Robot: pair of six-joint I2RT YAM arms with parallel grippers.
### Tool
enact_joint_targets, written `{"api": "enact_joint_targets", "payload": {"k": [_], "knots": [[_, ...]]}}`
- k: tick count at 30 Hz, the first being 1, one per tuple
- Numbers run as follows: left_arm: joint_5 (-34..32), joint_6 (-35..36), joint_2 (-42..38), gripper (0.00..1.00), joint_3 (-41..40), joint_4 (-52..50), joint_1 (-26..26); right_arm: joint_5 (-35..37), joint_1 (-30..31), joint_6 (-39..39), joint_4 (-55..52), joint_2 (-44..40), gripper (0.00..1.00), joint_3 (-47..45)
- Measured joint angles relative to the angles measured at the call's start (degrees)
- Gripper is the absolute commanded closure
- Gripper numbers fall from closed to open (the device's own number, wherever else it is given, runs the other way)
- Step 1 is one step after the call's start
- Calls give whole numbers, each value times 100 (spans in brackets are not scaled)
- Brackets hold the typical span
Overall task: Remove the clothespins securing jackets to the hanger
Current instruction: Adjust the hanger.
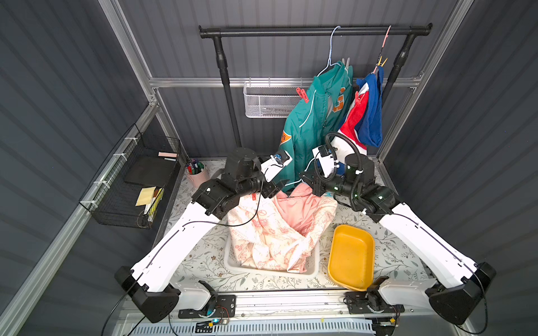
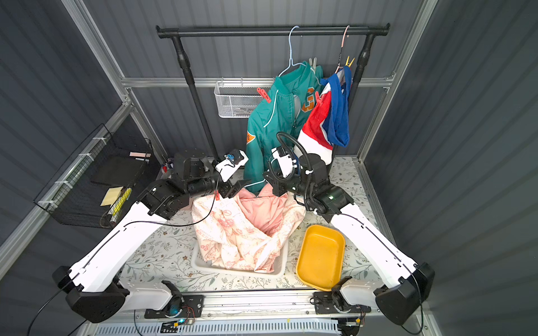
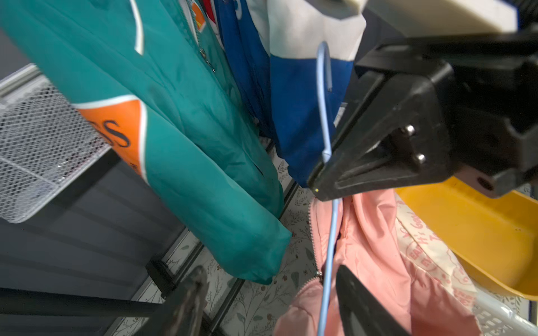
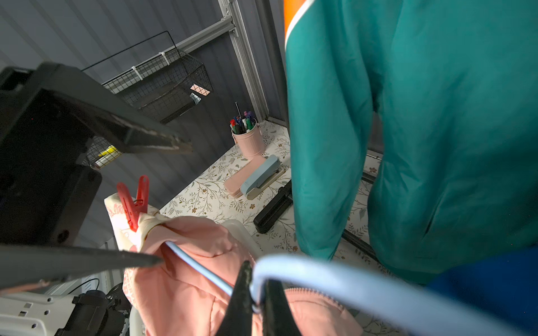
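A: One red clothespin (image 4: 134, 200) clipped on cream-and-pink jacket (image 1: 270, 232), which is slumped over white laundry basket (image 1: 228, 260).
B: Left gripper (image 4: 173, 203) jaws apart, no pin between them. Right gripper (image 4: 257, 279) clamped on pale blue hanger (image 4: 334, 279).

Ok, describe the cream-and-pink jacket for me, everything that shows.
The cream-and-pink jacket is soft cream fabric with a pink print, a plain pink hood and lining, and a zip. It lies crumpled, heaped in and over the white basket, on a pale blue hanger whose wire the right gripper pinches. A red clothespin clamps one bunched shoulder to the hanger, outside the open fingers of the left gripper.
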Motion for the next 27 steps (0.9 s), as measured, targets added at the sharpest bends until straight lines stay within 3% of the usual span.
{"api": "enact_joint_targets", "payload": {"k": [16,23,24,26,27], "knots": [[-461,-195,459,56,96,-527,-518,-125,0,-146,-74,0,100,22],[-385,-210,516,100,96,-597,-555,-186,0,-166,-92,2,100,24],[-385,-232,516,100,96,-612,-566,-190,0,-179,-90,13,100,24],[-439,-251,514,100,76,-586,-586,-208,-7,-192,-129,7,88,24],[-439,-264,496,100,44,-555,-586,-210,-9,-188,-127,7,75,24]]}}
